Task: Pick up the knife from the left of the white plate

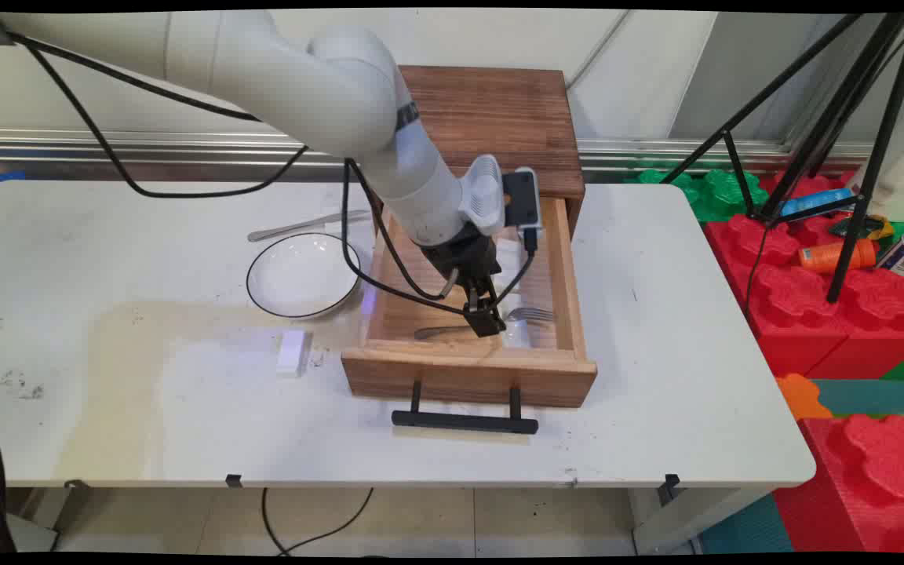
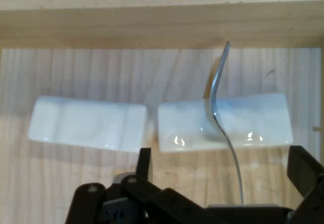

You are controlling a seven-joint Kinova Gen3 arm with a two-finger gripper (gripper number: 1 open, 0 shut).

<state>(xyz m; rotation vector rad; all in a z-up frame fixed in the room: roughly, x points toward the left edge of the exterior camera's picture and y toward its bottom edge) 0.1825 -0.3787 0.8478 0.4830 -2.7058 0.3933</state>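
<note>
**Two fingers spread wide over a fork in the open drawer**

The gripper reaches down into the pulled-out wooden drawer, its fingers apart and clamped on nothing. The fork lies between them. Its neck rests on the right-hand one of two white rests, which is probably why it sits tilted, and in the main view its tines point toward three o'clock. A white bowl stands on the table at nine o'clock from the drawer, with a small white block at eight.
</note>
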